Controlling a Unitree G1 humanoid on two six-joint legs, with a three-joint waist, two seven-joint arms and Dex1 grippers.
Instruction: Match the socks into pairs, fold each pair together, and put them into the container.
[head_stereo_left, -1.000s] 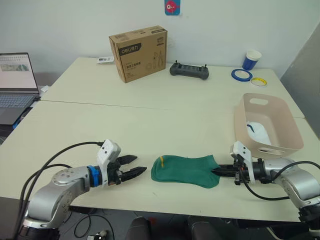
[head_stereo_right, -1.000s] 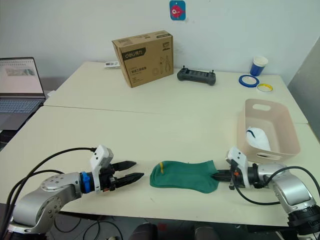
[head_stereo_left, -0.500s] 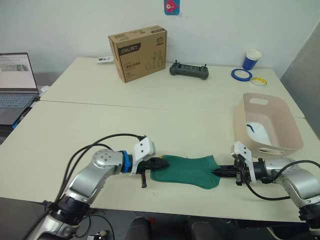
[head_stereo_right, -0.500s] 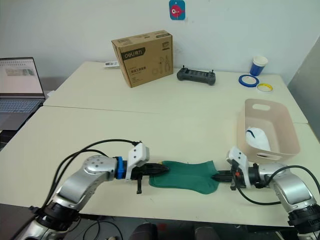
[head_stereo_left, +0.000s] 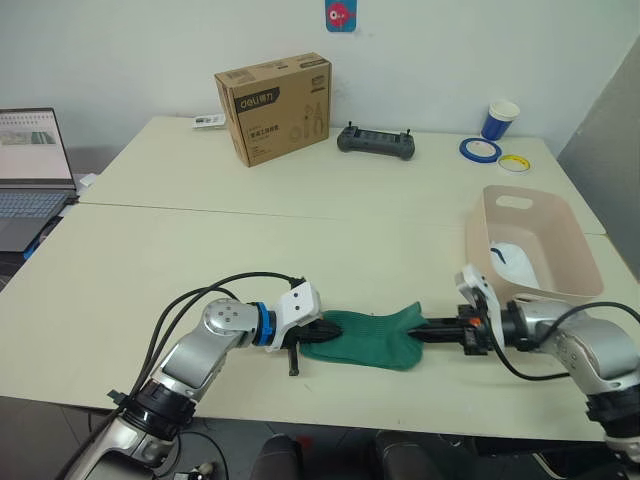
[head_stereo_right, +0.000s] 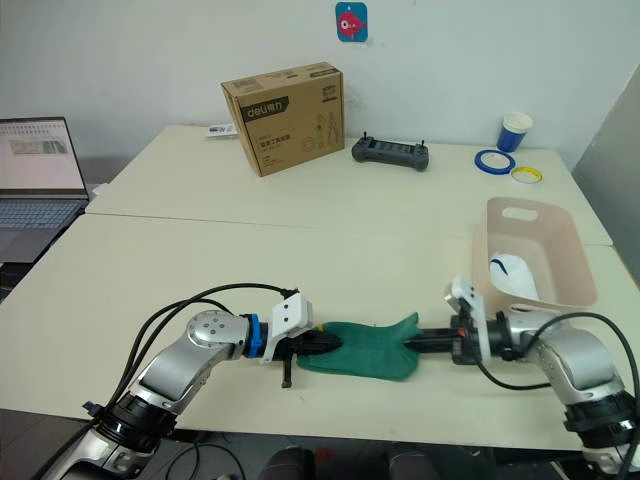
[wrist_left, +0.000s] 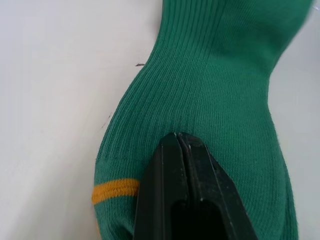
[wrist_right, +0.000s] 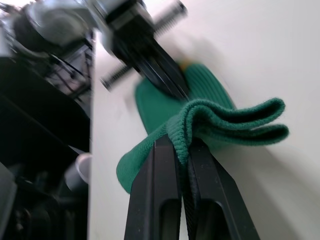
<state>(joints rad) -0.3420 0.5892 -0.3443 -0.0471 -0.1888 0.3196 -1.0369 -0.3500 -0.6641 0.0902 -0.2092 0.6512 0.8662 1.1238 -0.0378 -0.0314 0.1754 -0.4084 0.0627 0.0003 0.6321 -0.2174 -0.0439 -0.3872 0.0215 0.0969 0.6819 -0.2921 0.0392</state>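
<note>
L gripper (head_stereo_left: 322, 331) & R gripper (head_stereo_left: 420, 331) both clamped on green socks (head_stereo_left: 365, 336); I keep toe ends aligned, fold R end over slowly.

Silver-grey arm housings; blue ring at left wrist; white camera mounts; black cables; left tool (head_stereo_left: 318, 331) and right tool (head_stereo_left: 418, 333) black-fingered.

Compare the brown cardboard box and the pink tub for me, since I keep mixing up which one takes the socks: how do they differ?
The cardboard box is brown, printed and closed; the tub is plain pinkish-beige and open-topped, with an oval handle cutout. The box stands at the far side of the table; the tub sits near the right edge, beside the right claw. The tub holds a white sock; the box shows no contents. Both are rectangular.
</note>
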